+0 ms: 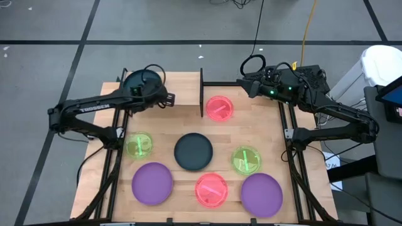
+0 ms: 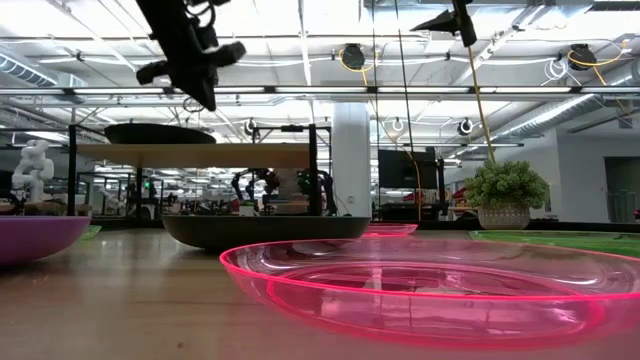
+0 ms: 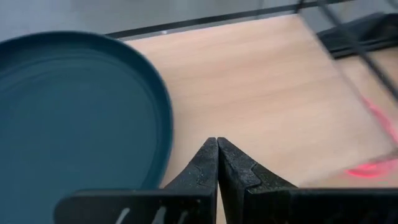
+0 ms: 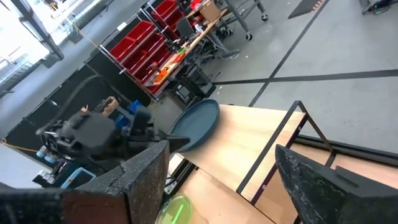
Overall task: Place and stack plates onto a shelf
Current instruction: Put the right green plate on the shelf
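Observation:
A dark teal plate [image 1: 141, 81] [image 3: 74, 124] lies flat on the left half of the light-wood shelf [image 1: 182, 85] at the table's far edge. My left gripper [image 1: 170, 99] [image 3: 217, 143] hovers shut just right of that plate, over bare shelf board, holding nothing. My right gripper [image 1: 242, 81] [image 4: 221, 180] hangs open and high at the far right, pointing level toward the shelf. On the table lie a pink plate [image 1: 219, 108], two green plates [image 1: 139, 145] [image 1: 246, 159], a dark plate [image 1: 193, 152], two purple plates [image 1: 152, 183] [image 1: 261, 194] and another pink plate [image 1: 211, 189].
The shelf's black upright end panel [image 1: 201, 93] stands between the shelf board and the far pink plate. Black frame rails [image 1: 113, 163] [image 1: 295, 169] run along the table's left and right sides. Bare wood shows between the shelf and the row of plates.

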Tool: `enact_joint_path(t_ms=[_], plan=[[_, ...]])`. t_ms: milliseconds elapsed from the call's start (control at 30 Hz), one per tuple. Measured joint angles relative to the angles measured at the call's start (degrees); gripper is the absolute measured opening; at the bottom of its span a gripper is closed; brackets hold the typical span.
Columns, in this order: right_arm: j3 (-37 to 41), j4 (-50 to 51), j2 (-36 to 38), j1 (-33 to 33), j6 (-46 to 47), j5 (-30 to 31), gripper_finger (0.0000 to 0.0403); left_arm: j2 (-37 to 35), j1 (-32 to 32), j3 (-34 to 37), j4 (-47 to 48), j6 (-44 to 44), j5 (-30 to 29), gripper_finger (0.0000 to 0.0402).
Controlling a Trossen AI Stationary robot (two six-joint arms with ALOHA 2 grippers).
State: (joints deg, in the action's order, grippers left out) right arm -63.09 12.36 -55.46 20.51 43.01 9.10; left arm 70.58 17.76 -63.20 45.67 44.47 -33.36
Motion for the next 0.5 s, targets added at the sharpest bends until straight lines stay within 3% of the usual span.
enact_joint_path(t_ms=[267,500], plan=[[0.0,1.0,-1.0,0.0,3.2,-0.2,0.0272,-6.5,-2.7,0.0,0.1,-1.3,5.0,0.0003],[0.0,8.0,-1.8,-1.2,8.5,-1.8,0.0272,-8.2,-6.0,0.0,1.0,-1.3,5.9,0.0003]])
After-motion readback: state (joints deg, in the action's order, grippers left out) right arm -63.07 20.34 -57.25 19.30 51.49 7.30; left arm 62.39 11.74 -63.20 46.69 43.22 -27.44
